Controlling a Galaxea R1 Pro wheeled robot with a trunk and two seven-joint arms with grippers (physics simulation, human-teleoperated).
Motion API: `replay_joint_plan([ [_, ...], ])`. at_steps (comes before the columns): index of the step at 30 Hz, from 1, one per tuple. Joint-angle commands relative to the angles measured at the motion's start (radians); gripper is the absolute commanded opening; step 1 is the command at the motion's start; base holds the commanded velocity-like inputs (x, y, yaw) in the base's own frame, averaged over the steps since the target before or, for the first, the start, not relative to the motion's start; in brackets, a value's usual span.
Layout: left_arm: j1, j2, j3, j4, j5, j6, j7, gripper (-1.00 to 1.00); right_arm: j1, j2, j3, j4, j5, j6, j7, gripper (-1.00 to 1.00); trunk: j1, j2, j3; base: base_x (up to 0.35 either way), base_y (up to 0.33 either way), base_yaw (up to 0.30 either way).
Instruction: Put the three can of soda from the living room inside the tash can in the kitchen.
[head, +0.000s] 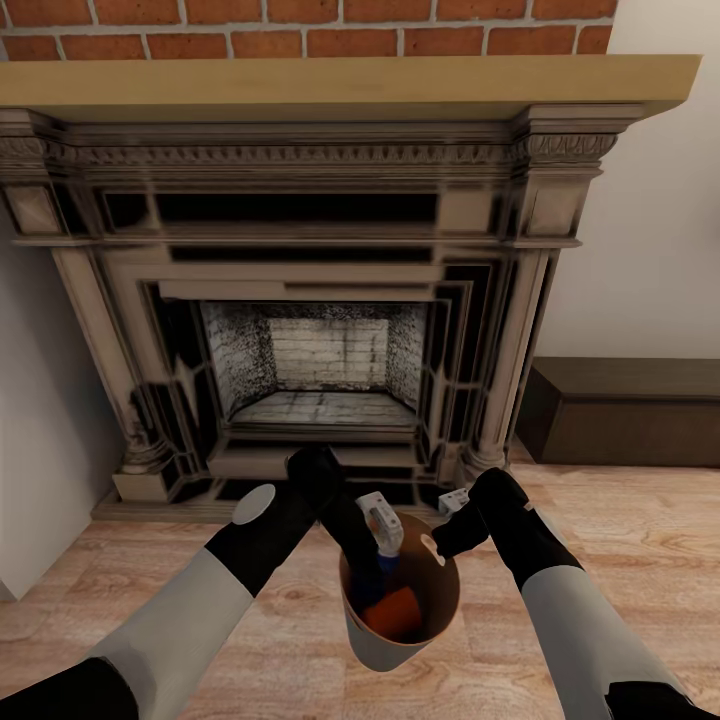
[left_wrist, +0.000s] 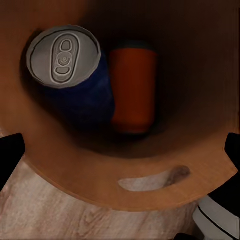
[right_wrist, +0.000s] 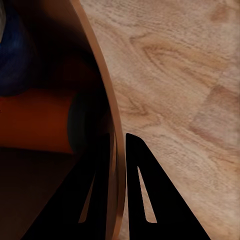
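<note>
You have one bin (head: 400, 640), holding one blue can (left_wrist: 75, 85) and one orange can (left_wrist: 132, 90).

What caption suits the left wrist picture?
Looking into the bin: a blue can and an orange can inside.

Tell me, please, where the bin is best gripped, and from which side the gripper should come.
Grip the trash can at its thin upper rim, from above, one finger inside and one outside. The right gripper straddles the wall this way. The body seems too wide to clasp, and the blue can and orange can leave the wall clear.
</note>
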Motion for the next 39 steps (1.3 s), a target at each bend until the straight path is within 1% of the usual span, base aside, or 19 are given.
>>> replay_joint_plan([
  [1,0.0,0.001,0.001,-0.014,0.001,0.0,-0.001,1.0,0.0,0.0,-0.001,0.0,-0.02,0.012,0.006,-1.0,0.0,0.0,0.0,0.0,0.0,0.0],
  [6,0.025,0.006,0.008,-0.185,0.017,0.0,-0.038,1.0,0.0,0.0,-0.002,0.0,-0.02,0.012,0.006,-1.0,0.0,0.0,0.0,0.0,0.0,0.0],
  [9,0.051,0.019,0.009,-0.308,0.021,0.0,-0.141,1.0,0.0,0.0,-0.002,0.0,-0.02,0.012,0.006,-1.0,0.0,0.0,0.0,0.0,0.0,0.0],
  [12,0.057,0.037,0.014,-0.36,0.022,0.0,-0.194,1.0,0.0,-0.001,-0.002,0.0,-0.021,0.012,0.006,-1.0,0.0,0.0,0.0,0.0,0.0,0.0],
  [15,0.06,0.057,0.033,-0.39,0.023,0.0,-0.194,1.0,0.0,-0.002,-0.003,0.0,-0.021,0.012,0.006,-1.0,0.0,0.0,0.0,0.0,0.0,0.0],
  [18,0.065,0.107,0.095,-0.427,0.046,0.0,-0.194,1.0,0.0,-0.003,-0.004,0.0,-0.021,0.012,0.006,-1.0,0.0,0.0,0.0,0.0,0.0,0.0],
  [21,0.067,0.174,0.182,-0.453,0.107,0.0,-0.194,1.0,0.0,-0.007,-0.004,0.0,-0.021,0.012,0.006,-1.0,0.0,0.0,0.0,0.0,0.0,0.0],
  [25,0.068,0.305,0.34,-0.472,0.255,-0.04,-0.194,1.0,0.0,-0.009,-0.004,0.0,-0.021,0.012,0.006,-1.0,0.0,0.0,0.0,0.0,0.0,0.0],
  [26,0.068,0.322,0.364,-0.472,0.279,-0.049,-0.194,1.0,0.0,-0.009,-0.004,0.0,-0.021,0.012,0.006,-1.0,0.0,0.0,0.0,0.0,0.0,0.0],
  [27,0.072,0.352,0.419,-0.472,0.331,-0.068,-0.194,1.0,0.0,-0.01,-0.005,0.0,-0.021,0.012,0.006,-1.0,0.0,0.0,0.0,0.0,0.0,0.0],
  [28,0.077,0.364,0.449,-0.471,0.355,-0.077,-0.194,1.0,0.0,-0.011,-0.005,0.0,-0.021,0.012,0.006,-1.0,0.0,0.0,0.0,0.0,0.0,0.0],
  [29,0.093,0.381,0.515,-0.464,0.396,-0.095,-0.194,1.0,0.0,-0.013,-0.006,-0.002,-0.023,0.012,0.008,-1.0,0.0,0.0,0.0,0.0,0.0,0.0],
  [31,0.114,0.388,0.593,-0.442,0.422,-0.117,-0.194,1.0,0.0,-0.015,-0.01,-0.004,-0.024,0.012,0.011,-1.0,0.0,0.0,0.0,0.0,0.0,0.0],
  [32,0.139,0.393,0.73,-0.338,0.447,-0.187,-0.171,1.0,0.0,-0.028,-0.016,-0.009,-0.029,0.012,0.017,-1.0,0.0,0.0,0.0,0.0,0.0,0.0],
  [33,0.144,0.394,0.77,-0.296,0.453,-0.215,-0.152,1.0,0.0,-0.035,-0.017,-0.011,-0.031,0.012,0.019,-1.0,0.0,0.0,0.0,0.0,0.0,0.0],
  [34,0.152,0.395,0.839,-0.198,0.462,-0.279,-0.109,1.0,0.002,-0.048,-0.019,-0.016,-0.035,0.012,0.024,-1.0,0.0,0.0,0.0,0.0,0.0,0.0],
  [36,0.159,0.396,0.914,-0.056,0.47,-0.372,-0.026,1.0,0.004,-0.062,-0.021,-0.032,-0.038,0.012,0.044,-1.0,0.0,0.0,0.0,0.0,0.0,0.0],
  [37,0.164,0.395,0.968,0.103,0.476,-0.501,0.124,1.0,0.007,-0.075,-0.021,-0.074,-0.039,0.012,0.062,-1.0,0.0,0.0,0.0,0.0,0.0,0.0],
  [39,0.166,0.393,0.986,0.227,0.478,-0.617,0.228,1.0,0.011,-0.08,-0.02,-0.116,-0.039,0.012,0.069,-1.0,0.0,0.0,0.0,0.0,0.0,0.0],
])
